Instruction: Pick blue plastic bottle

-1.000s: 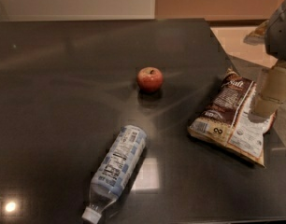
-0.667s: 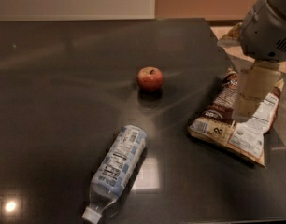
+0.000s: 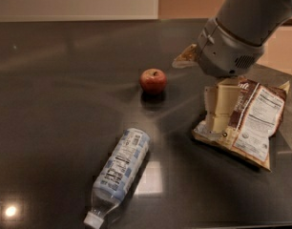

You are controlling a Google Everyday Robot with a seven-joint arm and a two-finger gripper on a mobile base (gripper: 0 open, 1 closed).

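**Blue plastic bottle** (image 3: 119,173): lies on its side on the dark table (image 3: 50,104), near-left of centre. White cap points to the near-left, base toward the apple. Touched by nothing. Offers its long labelled flank to a grasp from above. Probably rolls if nudged sideways, being round.

**Gripper** (image 3: 213,128): hangs below the grey wrist at right, well above the table by the left end of the brown snack bag (image 3: 253,125). Not touching the bag. Width of opening: cannot tell. Well apart from the bottle, so judged to be at the approach step, with the grasp not yet made.

**Apple** (image 3: 153,80): stands upright between the bottle and the far edge, apart from both bottle and bag.

**Room:** bare tabletop all round the bottle, widest to the left. Open diagonal lane from the gripper down-left to the label, passing clear of the apple. Cap close to the bottom of view, with the table's near edge not shown. Right table edge slants just behind the bag.
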